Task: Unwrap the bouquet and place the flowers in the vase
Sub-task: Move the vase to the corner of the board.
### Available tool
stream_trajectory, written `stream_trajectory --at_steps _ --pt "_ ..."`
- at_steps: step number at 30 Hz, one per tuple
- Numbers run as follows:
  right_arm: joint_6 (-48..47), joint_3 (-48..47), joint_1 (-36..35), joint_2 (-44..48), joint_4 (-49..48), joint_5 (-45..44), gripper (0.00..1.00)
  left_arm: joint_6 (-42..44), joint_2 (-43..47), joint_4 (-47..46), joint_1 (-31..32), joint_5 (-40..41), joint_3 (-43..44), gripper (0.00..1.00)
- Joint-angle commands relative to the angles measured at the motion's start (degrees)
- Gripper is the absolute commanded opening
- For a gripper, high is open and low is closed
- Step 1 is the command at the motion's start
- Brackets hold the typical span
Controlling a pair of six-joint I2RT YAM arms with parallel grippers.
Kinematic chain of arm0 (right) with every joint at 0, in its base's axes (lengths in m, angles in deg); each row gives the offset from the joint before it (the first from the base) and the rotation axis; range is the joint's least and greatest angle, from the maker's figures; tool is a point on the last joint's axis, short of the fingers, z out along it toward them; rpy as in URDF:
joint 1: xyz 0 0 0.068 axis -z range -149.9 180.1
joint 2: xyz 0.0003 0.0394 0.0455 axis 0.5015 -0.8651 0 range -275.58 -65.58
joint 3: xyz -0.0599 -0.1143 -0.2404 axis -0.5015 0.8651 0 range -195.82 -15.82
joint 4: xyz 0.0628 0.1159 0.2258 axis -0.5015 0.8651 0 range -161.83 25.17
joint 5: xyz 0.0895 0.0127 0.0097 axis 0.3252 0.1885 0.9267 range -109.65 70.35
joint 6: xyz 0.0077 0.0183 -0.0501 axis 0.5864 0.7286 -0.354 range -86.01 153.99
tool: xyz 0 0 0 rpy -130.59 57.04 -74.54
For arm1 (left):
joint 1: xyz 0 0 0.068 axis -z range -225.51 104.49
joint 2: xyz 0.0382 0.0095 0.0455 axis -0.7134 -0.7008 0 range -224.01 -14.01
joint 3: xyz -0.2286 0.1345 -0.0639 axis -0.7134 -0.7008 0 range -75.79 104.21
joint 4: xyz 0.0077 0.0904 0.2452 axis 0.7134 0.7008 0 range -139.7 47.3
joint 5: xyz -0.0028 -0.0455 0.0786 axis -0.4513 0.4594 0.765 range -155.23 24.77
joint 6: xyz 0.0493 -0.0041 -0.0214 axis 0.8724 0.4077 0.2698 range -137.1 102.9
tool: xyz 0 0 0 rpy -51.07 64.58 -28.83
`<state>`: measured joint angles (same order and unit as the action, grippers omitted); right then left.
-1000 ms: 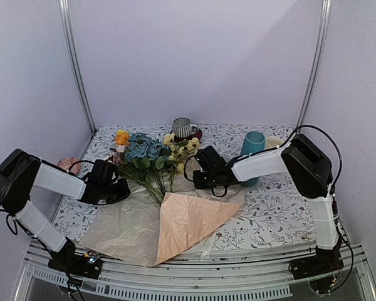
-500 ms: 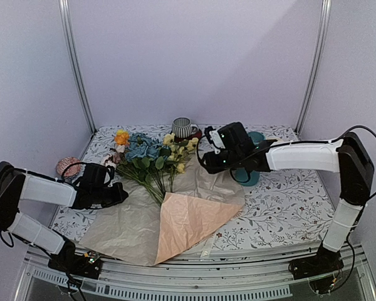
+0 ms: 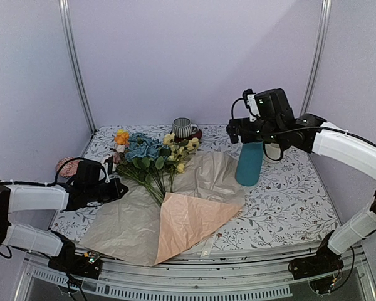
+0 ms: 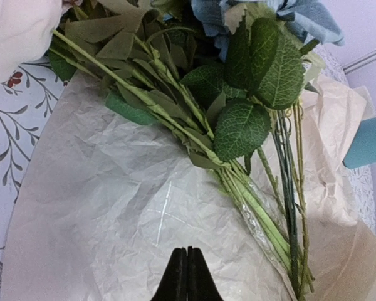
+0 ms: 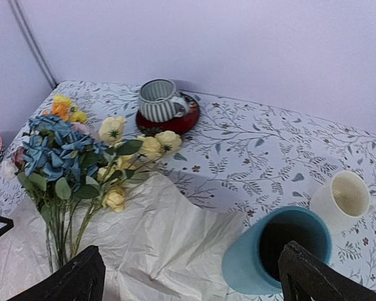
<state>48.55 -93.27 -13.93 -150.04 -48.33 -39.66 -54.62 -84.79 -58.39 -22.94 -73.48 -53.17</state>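
— What did the right wrist view add?
— A look down into the tall teal cylindrical vase [image 5: 244,266]. It was hollow and dark inside, just under the right arm's fingers [image 3: 240,134], which were spread wide and held nothing. A cream mug [image 5: 341,200] stood beside it.
— And the left arm?
— It stretched low over the floral-print counter [image 3: 282,200]. The left arm's fingers [image 4: 187,276] were pressed shut and empty over crinkled pale paper [image 4: 113,207], with the green-stemmed flowers [image 4: 238,125] just ahead.

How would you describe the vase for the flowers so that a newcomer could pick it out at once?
On the floral-patterned tablecloth, look to the right side, just beyond the crinkled beige wrapping paper. There stands a tall teal-blue cylindrical vase. Unlike the squat cream mug beside it and the striped grey cup farther left, it is tall, plain and has no handle.
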Motion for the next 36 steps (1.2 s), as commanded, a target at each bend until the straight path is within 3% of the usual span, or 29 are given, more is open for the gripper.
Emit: stream_trajectory --at_steps 1,13,20,27,36 --pt "2.8 1.9 5.0 1.3 5.2 -2.0 0.99 0.3 2.1 0.9 0.9 -1.0 -1.2 0.02" --pt "2.9 6.1 10.4 1.1 2.0 0.2 0.99 -0.7 3.9 0.8 1.5 -1.2 -2.1 0.05" --pt "3.3 6.4 10.9 -2.8 1.1 -2.6 0.99 -0.7 3.6 1.2 1.6 -1.0 -1.6 0.05" --pt "2.3 6.0 11.3 -5.2 -2.0 0.1 1.0 -0.9 3.7 1.2 1.7 -0.7 -1.6 0.06" --pt "2.1 5.6 11.5 -5.7 -3.0 0.0 0.74 -0.7 3.2 1.3 1.8 -0.3 -1.7 0.06"
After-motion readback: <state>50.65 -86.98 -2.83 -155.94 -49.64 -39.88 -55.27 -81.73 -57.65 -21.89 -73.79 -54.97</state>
